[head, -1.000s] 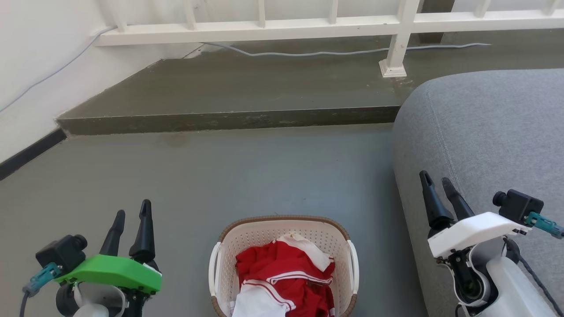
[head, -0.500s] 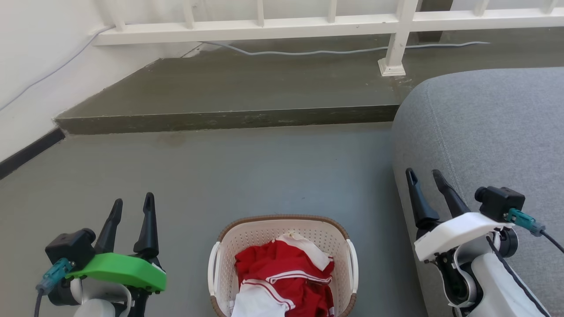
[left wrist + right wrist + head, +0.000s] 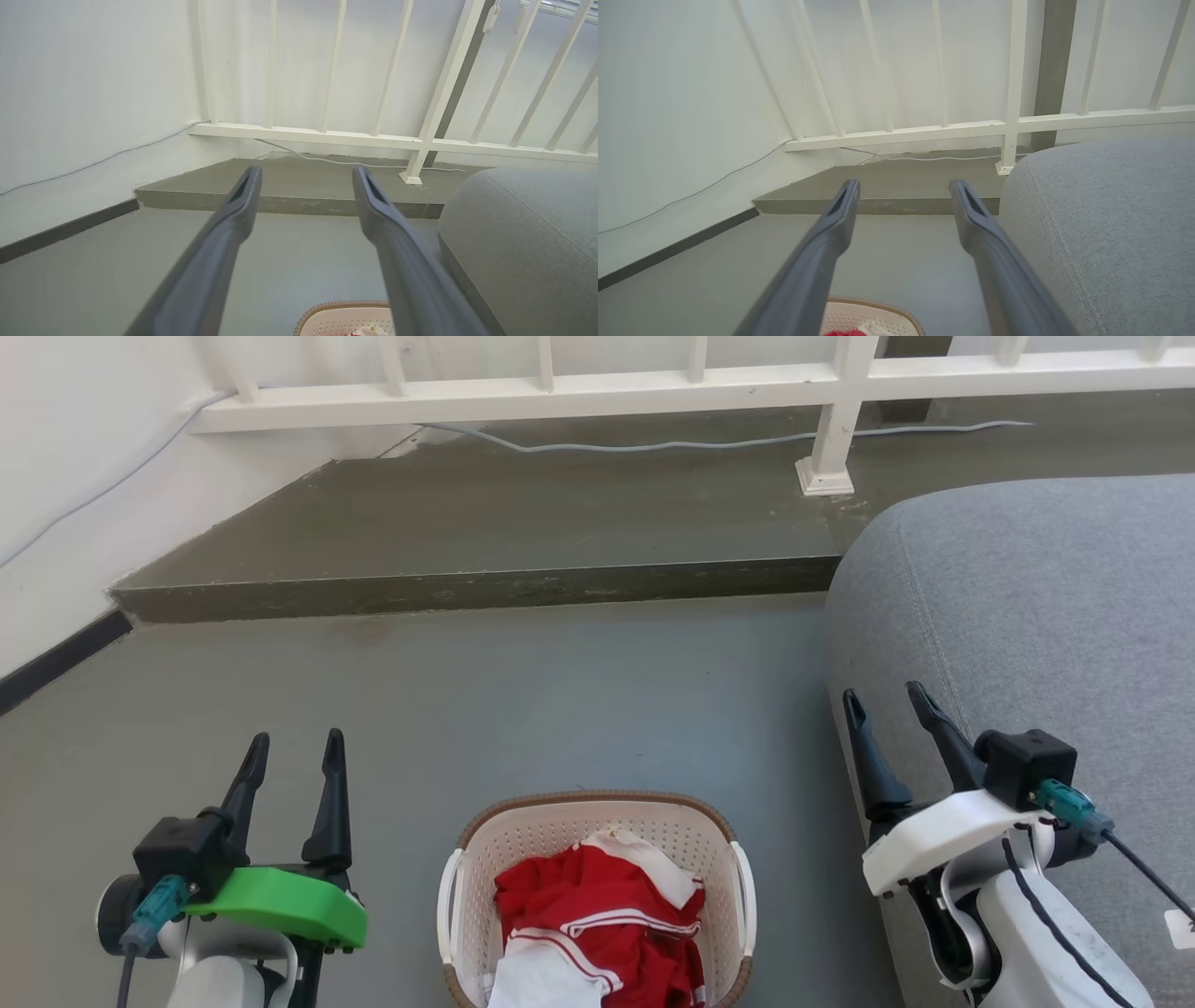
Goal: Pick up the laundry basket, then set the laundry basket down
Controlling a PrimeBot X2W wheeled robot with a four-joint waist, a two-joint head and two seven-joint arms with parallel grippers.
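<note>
The cream-white perforated laundry basket (image 3: pixel 523 840) with a brown rim stands on the grey floor at the bottom centre of the head view, holding red and white clothes (image 3: pixel 597 924). Its far rim also peeks in at the bottom of the left wrist view, basket (image 3: pixel 327 310), and of the right wrist view, basket (image 3: pixel 878 312). My left gripper (image 3: pixel 294 751) hovers open to the basket's left, apart from its white side handle (image 3: pixel 450 905). My right gripper (image 3: pixel 882 698) hovers open to the basket's right, in front of the sofa, touching nothing.
A grey sofa (image 3: pixel 1036 607) fills the right side, close beside my right arm. A raised concrete step (image 3: pixel 485 583) runs across ahead, with a white railing (image 3: pixel 831 420) and a loose cable (image 3: pixel 653 446) on it. A white wall (image 3: pixel 65 495) bounds the left.
Both grippers have drifted inward toward the basket and slightly up the view, and their fingers have stayed wide open. The basket has stayed put.
</note>
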